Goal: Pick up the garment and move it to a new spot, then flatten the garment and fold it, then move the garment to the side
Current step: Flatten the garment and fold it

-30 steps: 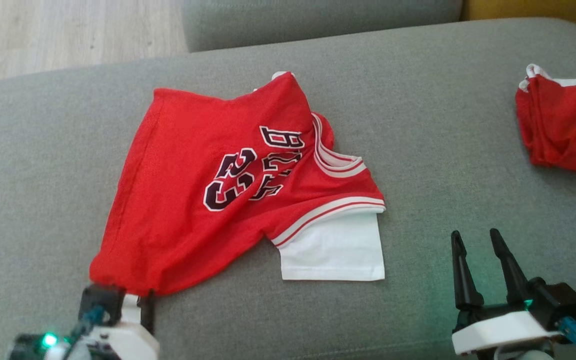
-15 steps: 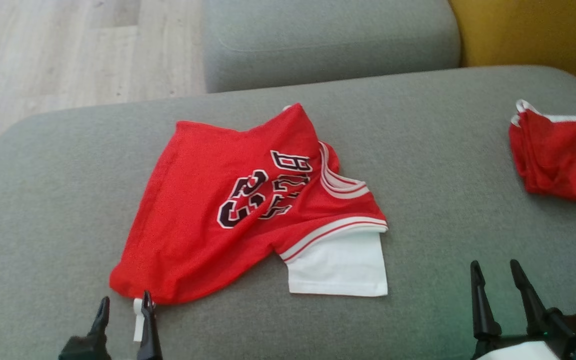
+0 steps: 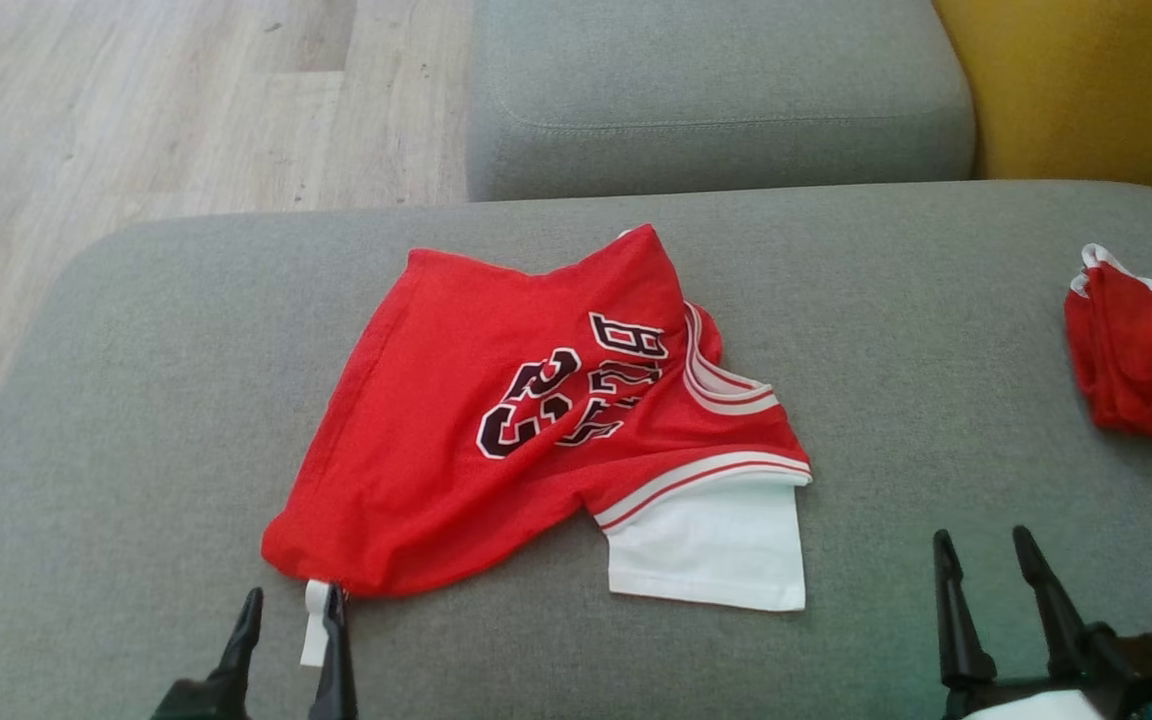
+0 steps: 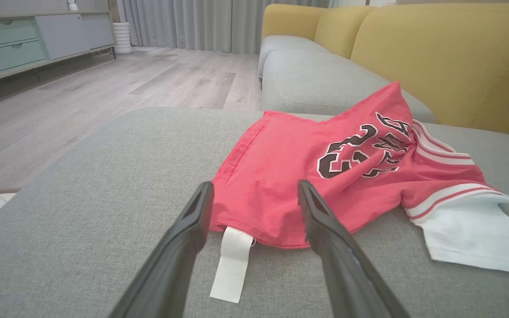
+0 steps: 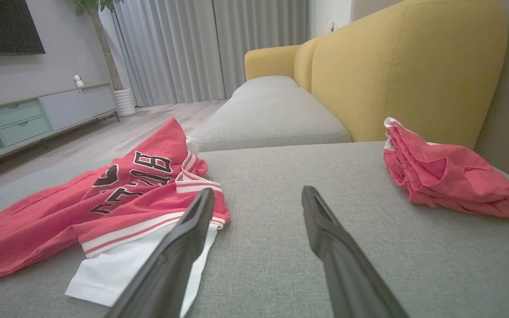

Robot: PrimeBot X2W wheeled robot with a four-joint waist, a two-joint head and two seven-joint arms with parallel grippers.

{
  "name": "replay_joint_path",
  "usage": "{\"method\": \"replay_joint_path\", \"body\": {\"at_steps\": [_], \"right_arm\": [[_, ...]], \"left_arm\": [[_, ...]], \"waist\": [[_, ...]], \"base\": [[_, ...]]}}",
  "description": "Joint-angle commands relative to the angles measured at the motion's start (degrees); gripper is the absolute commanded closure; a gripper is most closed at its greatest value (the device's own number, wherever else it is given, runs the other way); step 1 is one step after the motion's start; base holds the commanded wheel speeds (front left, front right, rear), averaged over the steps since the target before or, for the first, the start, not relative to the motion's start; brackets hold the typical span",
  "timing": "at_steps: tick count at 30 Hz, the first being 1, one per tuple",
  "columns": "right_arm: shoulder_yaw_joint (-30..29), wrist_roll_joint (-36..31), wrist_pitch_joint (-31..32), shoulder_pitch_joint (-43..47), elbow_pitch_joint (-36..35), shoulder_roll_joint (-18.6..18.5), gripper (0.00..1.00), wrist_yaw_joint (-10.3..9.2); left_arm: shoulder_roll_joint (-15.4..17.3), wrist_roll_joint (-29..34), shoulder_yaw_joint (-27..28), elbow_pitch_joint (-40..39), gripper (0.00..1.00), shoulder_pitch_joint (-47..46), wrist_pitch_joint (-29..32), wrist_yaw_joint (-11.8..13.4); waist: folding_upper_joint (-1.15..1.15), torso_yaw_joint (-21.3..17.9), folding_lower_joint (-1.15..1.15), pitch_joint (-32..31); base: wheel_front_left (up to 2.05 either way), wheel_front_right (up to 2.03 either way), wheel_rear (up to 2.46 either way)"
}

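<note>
The garment (image 3: 496, 430) is a red jersey with dark numbers and a white sleeve (image 3: 716, 550), lying crumpled in the middle of the grey seat cushion (image 3: 136, 400). My left gripper (image 3: 294, 600) is open just short of the near hem corner, where a white tag (image 3: 315, 620) sticks out. In the left wrist view its fingers (image 4: 255, 185) frame that hem (image 4: 259, 221) and the tag (image 4: 232, 265) without touching them. My right gripper (image 3: 981, 540) stands open and empty on the near right; the right wrist view (image 5: 258, 192) shows the jersey (image 5: 117, 194) to its left.
A second red garment (image 3: 1146, 370) lies bunched at the cushion's right edge, also visible from the right wrist (image 5: 440, 176). A yellow backrest (image 3: 1086, 90) runs along the right. Another grey cushion (image 3: 716, 90) lies beyond, and wooden floor (image 3: 136, 100) to the far left.
My left gripper has pulled back from the hem corner, leaving it on the cushion with the tag exposed. The head camera has shifted. The right gripper has stayed open.
</note>
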Motion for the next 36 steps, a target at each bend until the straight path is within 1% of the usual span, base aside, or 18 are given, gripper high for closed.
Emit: {"method": "replay_joint_path", "body": {"at_steps": [1, 8, 16, 19, 22, 24, 26, 28, 30, 34, 36], "right_arm": [[1.6, -0.3, -0.6, -1.1, -1.5, -0.4, 0.0, 0.43], [2.7, 0.1, -0.6, -1.2, -0.8, -0.4, 0.0, 0.43], [3.1, 0.7, -0.6, -1.2, -0.3, -0.4, 0.0, 0.43], [3.8, 3.3, -0.1, -1.7, 0.1, -0.4, 0.0, 0.43], [6.6, 5.6, 5.2, -3.9, 0.3, -0.4, 0.0, 0.43], [8.2, 6.8, 11.0, -5.9, 0.5, -0.4, 0.0, 0.43], [8.7, 7.4, 16.7, -8.1, 0.8, -0.4, 0.0, 0.43], [9.3, 6.0, 22.6, -10.5, 1.6, -0.4, 0.0, 0.43], [9.3, 5.5, 27.2, -12.4, 2.3, -0.4, 0.0, 0.43], [10.5, 4.7, 33.7, -14.9, 3.5, -0.4, 0.0, 0.43], [11.7, 5.3, 36.0, -15.3, 3.8, -0.4, 0.0, 0.43]], "left_arm": [[-0.5, 0.9, 2.4, -2.0, 0.0, -3.2, -0.7, -0.7], [-2.3, 3.3, 4.8, -0.9, 0.0, -4.9, -0.7, -4.1], [-3.8, 4.9, 7.2, 0.2, 0.0, -4.9, -0.7, -6.6], [-3.7, 4.9, 8.0, 1.8, 0.0, -5.5, -0.7, -7.4], [-2.2, 4.7, 9.0, 4.3, 0.0, -7.5, 0.8, -7.3], [-0.5, 5.1, 9.2, 5.6, 0.0, -9.5, 4.4, -7.7], [0.5, 4.8, 9.7, 5.8, 0.0, -11.9, 8.3, -7.5], [1.8, 5.0, 9.4, 5.6, 0.0, -14.5, 12.6, -8.1], [2.5, 4.7, 9.3, 5.6, 0.0, -16.9, 16.8, -8.5], [4.0, 4.5, 9.0, 6.0, 0.0, -19.8, 24.2, -8.9], [4.5, 4.1, 9.3, 5.7, 0.0, -20.6, 26.8, -8.8]], "waist": [[0.0, 0.2, 0.0, 0.0], [0.0, 0.2, 0.0, 0.3], [0.0, -0.7, 0.0, 0.6], [0.0, -0.8, 0.0, 1.1], [0.0, -0.8, 0.0, 2.1], [0.0, -0.7, 0.0, 3.1], [0.0, -0.6, 0.0, 4.9], [0.0, -0.2, 0.0, 6.8], [0.0, 0.2, 0.0, 8.5], [0.0, 0.4, 0.0, 11.4], [0.0, 0.4, 0.0, 12.3]], "base": [[0.0, 0.0, 0.0], [0.0, 0.0, 0.0], [0.0, 0.0, 0.0], [0.0, 0.0, 0.0], [0.0, 0.0, 0.0], [0.0, 0.0, 0.0], [0.0, 0.0, 0.0], [0.0, 0.0, 0.0], [0.0, 0.0, 0.0], [0.0, 0.0, 0.0], [0.0, 0.0, 0.0]]}}
